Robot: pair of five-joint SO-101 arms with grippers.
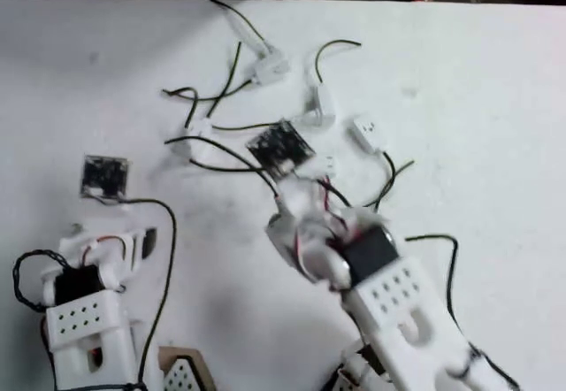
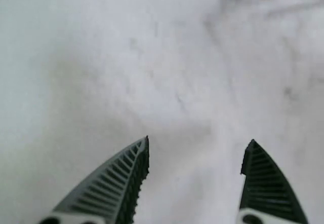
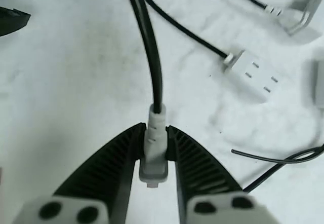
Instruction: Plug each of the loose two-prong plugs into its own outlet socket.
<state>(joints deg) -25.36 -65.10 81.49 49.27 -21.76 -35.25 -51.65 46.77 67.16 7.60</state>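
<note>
While the right gripper [image 3: 156, 128] is clamped on a two-prong plug [image 3: 153, 155], whose long axis runs along the fingers with its black cord [image 3: 152, 57] leading off to the far side, the nearest outlet socket [image 3: 253, 74] lies on the counter [image 1: 495, 99] a little far and right of it, slots facing up. The right arm is much the nearer. The left gripper [image 2: 197, 150] hangs wide open over bare counter at near left, holding nothing.

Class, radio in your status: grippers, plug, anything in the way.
Left gripper open over white table. Right gripper shut on pale grey black-corded plug. White slotted socket block lies apart, loose black wire nearby.
</note>
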